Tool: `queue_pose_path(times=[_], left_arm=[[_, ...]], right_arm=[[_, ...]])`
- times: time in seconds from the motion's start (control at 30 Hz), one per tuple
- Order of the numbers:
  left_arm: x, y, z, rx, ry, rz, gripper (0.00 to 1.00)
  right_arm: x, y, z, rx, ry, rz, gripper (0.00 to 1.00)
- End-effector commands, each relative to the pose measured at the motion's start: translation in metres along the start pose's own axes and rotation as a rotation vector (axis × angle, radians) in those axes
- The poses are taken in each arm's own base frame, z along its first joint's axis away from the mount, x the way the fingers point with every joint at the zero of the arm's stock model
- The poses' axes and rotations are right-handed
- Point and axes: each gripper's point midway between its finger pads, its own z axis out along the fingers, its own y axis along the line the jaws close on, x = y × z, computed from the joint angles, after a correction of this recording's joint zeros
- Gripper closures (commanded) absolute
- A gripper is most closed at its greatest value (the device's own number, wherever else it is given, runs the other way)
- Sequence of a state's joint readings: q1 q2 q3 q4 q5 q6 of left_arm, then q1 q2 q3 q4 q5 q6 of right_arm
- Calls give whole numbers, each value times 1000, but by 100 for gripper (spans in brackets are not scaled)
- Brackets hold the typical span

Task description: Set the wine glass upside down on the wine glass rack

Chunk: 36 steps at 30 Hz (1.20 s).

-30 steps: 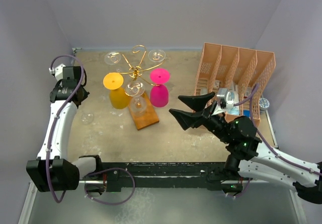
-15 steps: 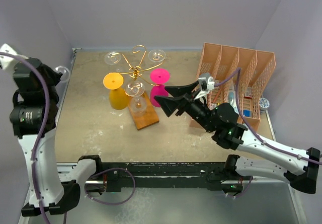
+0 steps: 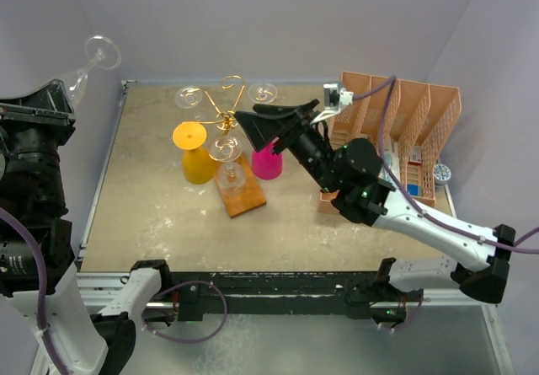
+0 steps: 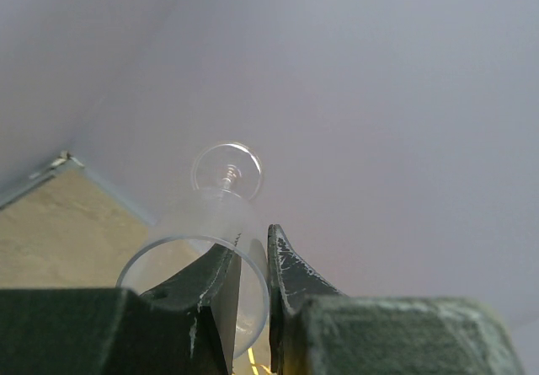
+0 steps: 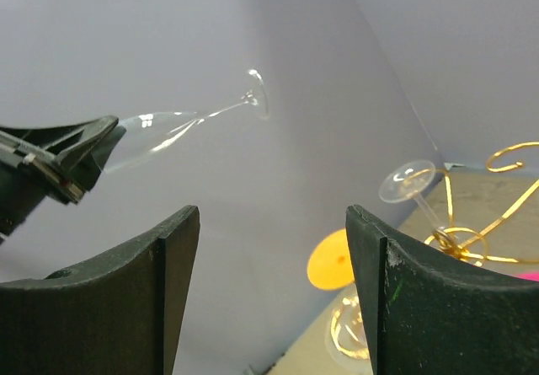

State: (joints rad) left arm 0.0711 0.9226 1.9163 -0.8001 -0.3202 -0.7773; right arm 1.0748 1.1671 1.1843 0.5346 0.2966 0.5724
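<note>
While our left gripper point(image 4: 253, 253) pinches the thin bowl rim of the clear wine glass point(image 4: 217, 216) high beside the left wall | curled gold-wire wine glass rack point(image 3: 229, 122) stands on the counter point(image 3: 152, 215), well apart | our right gripper point(image 5: 271, 212) gapes wide, empty, near the rack.

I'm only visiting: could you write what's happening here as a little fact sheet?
left fingers: shut on the rim of a clear wine glass, held high at the left
right fingers: open, empty, above the rack
rack: gold wire, wooden base; a yellow glass, a pink glass and clear ones upside down on it
right side: salmon organizer
</note>
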Motion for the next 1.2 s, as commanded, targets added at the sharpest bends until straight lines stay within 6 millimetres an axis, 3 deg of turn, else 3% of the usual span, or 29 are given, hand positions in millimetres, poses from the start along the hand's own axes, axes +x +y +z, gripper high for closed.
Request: queue_pose_path(times=[0.0,0.27,0.47,0.67,0.83,1.17], left_arm=[[-2,-54,-11,257,38,-161,95],[21,-106,-25,550,199,-314,94],[40,-110,-25,617,270,-388,94],[45,-110,-25,628,285,-405,94],[53,-115,-24,665,329,-449,94],[70,-110,-19,673,380,-495,94]], right_arm=[[-7,11,32,-4,-28,158,28],[-3,33,88,-149,23,342,28],[-19,56,119,-246,-60,474,27],[-28,54,133,-228,-149,619,33],[-23,41,142,-151,-170,711,37],[-37,43,135,-196,-230,760,41]])
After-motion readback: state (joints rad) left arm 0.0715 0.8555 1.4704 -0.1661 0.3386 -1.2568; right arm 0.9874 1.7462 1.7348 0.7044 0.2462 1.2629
